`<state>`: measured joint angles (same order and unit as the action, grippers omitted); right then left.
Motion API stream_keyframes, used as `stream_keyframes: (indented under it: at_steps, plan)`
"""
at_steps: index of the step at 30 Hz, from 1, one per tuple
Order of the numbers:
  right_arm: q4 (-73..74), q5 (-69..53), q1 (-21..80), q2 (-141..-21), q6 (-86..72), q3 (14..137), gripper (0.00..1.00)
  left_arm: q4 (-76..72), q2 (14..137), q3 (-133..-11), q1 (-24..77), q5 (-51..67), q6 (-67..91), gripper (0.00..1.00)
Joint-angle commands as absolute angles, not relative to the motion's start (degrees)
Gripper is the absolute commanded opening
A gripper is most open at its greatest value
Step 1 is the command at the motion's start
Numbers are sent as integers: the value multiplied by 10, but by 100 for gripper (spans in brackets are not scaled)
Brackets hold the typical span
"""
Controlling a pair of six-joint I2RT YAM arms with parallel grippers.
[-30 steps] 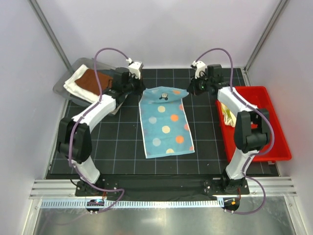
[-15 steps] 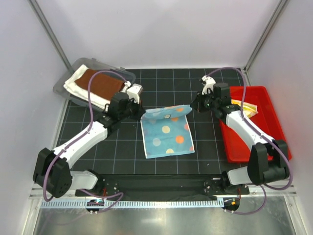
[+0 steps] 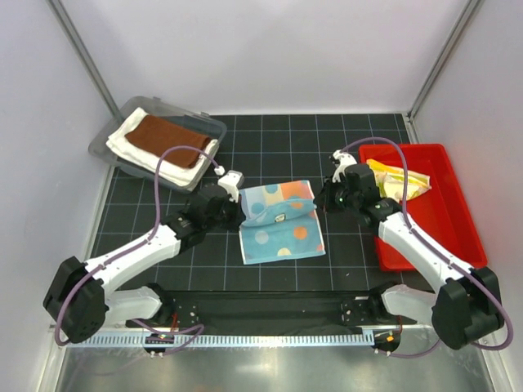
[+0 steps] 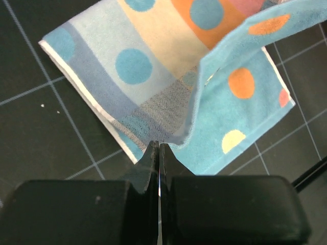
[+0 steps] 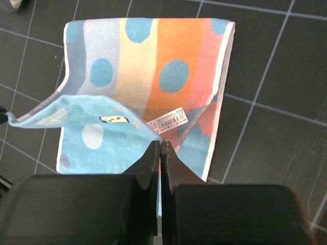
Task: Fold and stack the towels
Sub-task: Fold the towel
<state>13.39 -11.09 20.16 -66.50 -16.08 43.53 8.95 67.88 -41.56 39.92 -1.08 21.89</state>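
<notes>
Black gridded desk (image 3: pixel 343 269) carries the light-blue dotted terry towel (image 3: pixel 282 233) at its middle, long axis far-to-near, left pincer (image 3: pixel 239 203) and right pincer (image 3: pixel 319 198) each clamped on a raised corner above the flat near half.

- Dotted towel (image 4: pixel 153 51) in the left tool (image 4: pixel 158 145): soft terry cloth, matt, fuzzy nap.
- Label (image 5: pixel 167 121) just ahead of the right tool (image 5: pixel 160 143): smooth, papery.
- Both tools: matt black plastic.
- Tabletop (image 4: pixel 41 132) beneath them: matt black.
- Red bin (image 3: pixel 453 216) beside the right tool: glossy plastic.
</notes>
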Motion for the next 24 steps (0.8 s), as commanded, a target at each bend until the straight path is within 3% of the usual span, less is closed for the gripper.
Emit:
stream_keyframes:
  at_steps: [1,24]
  plan:
    - [181,-41,217,-629,-189,439,1,84,655,-417,423,-18,248,0]
    - [214,-39,221,-579,-311,328,1,135,600,-354,520,-157,265,0]
